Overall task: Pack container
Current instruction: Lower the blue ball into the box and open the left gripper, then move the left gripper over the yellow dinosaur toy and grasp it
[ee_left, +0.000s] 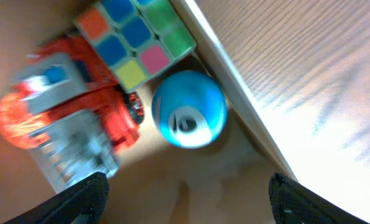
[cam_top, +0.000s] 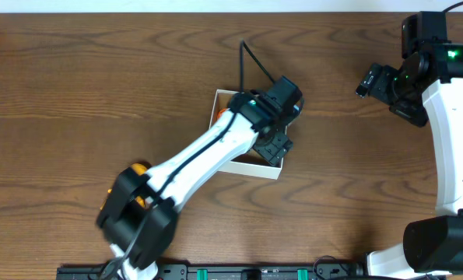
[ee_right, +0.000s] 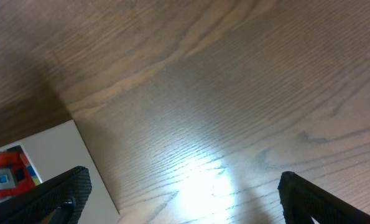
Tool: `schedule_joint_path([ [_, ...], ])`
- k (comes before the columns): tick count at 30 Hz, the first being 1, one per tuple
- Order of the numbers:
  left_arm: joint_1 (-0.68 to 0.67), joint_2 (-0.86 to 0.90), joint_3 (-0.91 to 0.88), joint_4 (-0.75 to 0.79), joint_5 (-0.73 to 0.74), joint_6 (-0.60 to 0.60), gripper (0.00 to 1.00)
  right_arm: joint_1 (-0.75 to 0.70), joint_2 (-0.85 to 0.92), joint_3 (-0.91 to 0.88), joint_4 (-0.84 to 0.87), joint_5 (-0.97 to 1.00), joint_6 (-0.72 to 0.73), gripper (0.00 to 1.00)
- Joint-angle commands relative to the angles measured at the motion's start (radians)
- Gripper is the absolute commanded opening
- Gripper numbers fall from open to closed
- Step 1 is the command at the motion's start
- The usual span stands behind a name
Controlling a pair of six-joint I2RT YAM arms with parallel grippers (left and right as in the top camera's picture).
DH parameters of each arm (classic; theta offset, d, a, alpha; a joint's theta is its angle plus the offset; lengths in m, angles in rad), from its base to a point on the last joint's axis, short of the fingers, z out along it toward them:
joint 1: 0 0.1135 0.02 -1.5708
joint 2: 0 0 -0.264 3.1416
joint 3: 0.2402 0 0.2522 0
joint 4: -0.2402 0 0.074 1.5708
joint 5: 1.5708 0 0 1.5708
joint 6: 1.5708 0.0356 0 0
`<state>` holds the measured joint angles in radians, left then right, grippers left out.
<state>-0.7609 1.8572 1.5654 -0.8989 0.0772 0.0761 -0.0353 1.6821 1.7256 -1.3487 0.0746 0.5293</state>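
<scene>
Container [cam_top: 250,168] of shallow white-walled cardboard lay mid-table, directly under the left gripper [ee_left: 188,193], its jaws wide and empty above a round blue ball [ee_left: 189,109], red toy truck [ee_left: 66,106] and multicoloured puzzle cube [ee_left: 138,37]; the right gripper [ee_right: 185,190], also wide and empty, hung well to the right.

Blue/white ball [ee_left: 189,109], red truck [ee_left: 79,106], multicolour cube [ee_left: 135,37], white-rimmed container [ee_left: 234,84] w/ brown inside.

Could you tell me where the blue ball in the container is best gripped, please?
Probably across its middle, straight down from above. The blue ball is round, so any width serves, but the container wall, red truck and cube crowd three sides; put one finger on the bare-floor side, the other by the cube.
</scene>
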Motion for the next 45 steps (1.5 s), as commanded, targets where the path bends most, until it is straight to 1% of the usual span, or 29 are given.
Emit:
schedule_joint_path([
  [1,0.013,-0.130,0.002,-0.037,-0.025,0.002,0.85,0.003,0.001,0.000,-0.001,0.004,-0.015,0.99],
  [4,0.039,-0.221,0.002,-0.107,-0.113,0.001,0.85,0.003,0.001,0.000,-0.001,0.004,-0.023,0.99],
  [5,0.056,-0.253,0.002,-0.135,-0.152,-0.007,0.89,0.003,0.001,0.000,-0.002,0.004,-0.023,0.99],
  [6,0.079,-0.283,0.002,-0.161,-0.194,-0.031,0.96,0.003,0.001,0.000,-0.001,0.004,-0.023,0.99],
  [7,0.101,-0.304,0.002,-0.178,-0.221,-0.058,0.99,0.003,0.001,0.000,-0.001,0.004,-0.023,0.99],
  [8,0.144,-0.334,0.002,-0.201,-0.248,-0.105,0.98,0.003,0.001,0.000,-0.001,0.004,-0.023,0.99],
  [11,0.272,-0.387,0.002,-0.239,-0.251,-0.217,0.98,0.003,0.001,0.000,-0.001,0.004,-0.023,0.99],
  [13,0.369,-0.404,0.002,-0.270,-0.250,-0.266,0.98,0.003,0.001,0.000,-0.001,0.004,-0.023,0.99],
  [16,0.506,-0.407,-0.016,-0.319,-0.246,-0.261,0.98,0.003,0.001,0.000,-0.001,0.003,-0.034,0.99],
  [21,0.653,-0.407,-0.145,-0.308,-0.243,-0.211,0.98,0.003,0.001,0.000,-0.001,0.004,-0.041,0.99],
  [24,0.697,-0.407,-0.245,-0.292,-0.216,-0.140,0.98,0.003,0.001,0.000,0.000,0.004,-0.041,0.99],
  [30,0.752,-0.407,-0.427,-0.289,-0.211,-0.114,0.98,0.003,0.001,0.000,0.018,0.004,-0.050,0.99],
  [34,0.771,-0.407,-0.497,-0.288,-0.185,-0.104,0.98,0.003,0.001,0.000,0.031,0.003,-0.053,0.99],
  [36,0.772,-0.407,-0.528,-0.278,-0.182,-0.076,0.98,0.003,0.001,0.000,0.036,0.003,-0.053,0.99],
  [41,0.772,-0.407,-0.608,-0.201,-0.182,-0.042,0.98,0.003,0.001,0.000,0.037,0.003,-0.053,0.99],
  [45,0.772,-0.406,-0.678,-0.108,-0.182,-0.042,0.98,0.003,0.001,0.000,0.036,0.003,-0.056,0.99],
])
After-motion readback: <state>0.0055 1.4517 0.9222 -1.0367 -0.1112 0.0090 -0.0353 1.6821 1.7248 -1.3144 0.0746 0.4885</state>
